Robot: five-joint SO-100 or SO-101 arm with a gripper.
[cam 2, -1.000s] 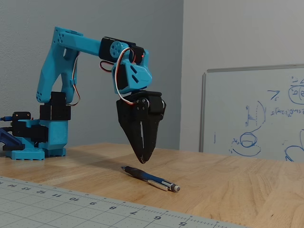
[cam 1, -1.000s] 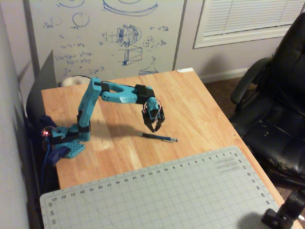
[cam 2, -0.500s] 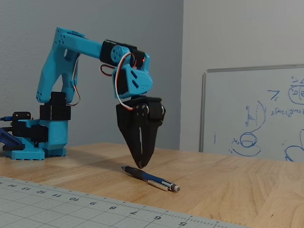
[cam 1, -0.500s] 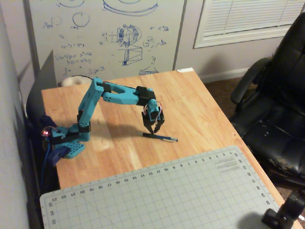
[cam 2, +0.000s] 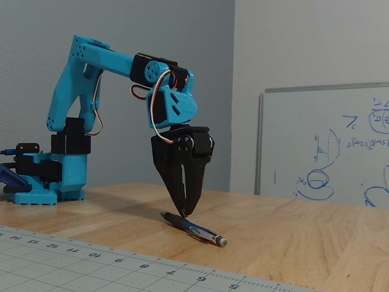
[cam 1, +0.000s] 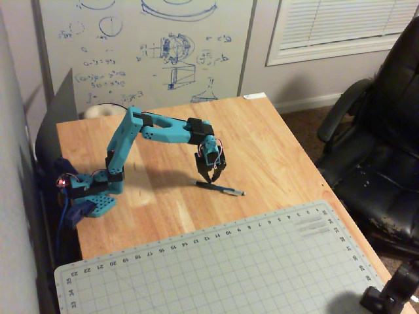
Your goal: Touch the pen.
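The pen is a thin dark stick with a bluish end and a small metallic tip, lying flat on the wooden table; it also shows in the low fixed view. My blue and black gripper points straight down over the pen's dark end, with its fingertips just above the pen. The black fingers are together and hold nothing. Whether the tips touch the pen cannot be told.
A grey cutting mat covers the near part of the table. The arm's base stands at the table's left edge. A whiteboard leans at the back and a black office chair stands to the right.
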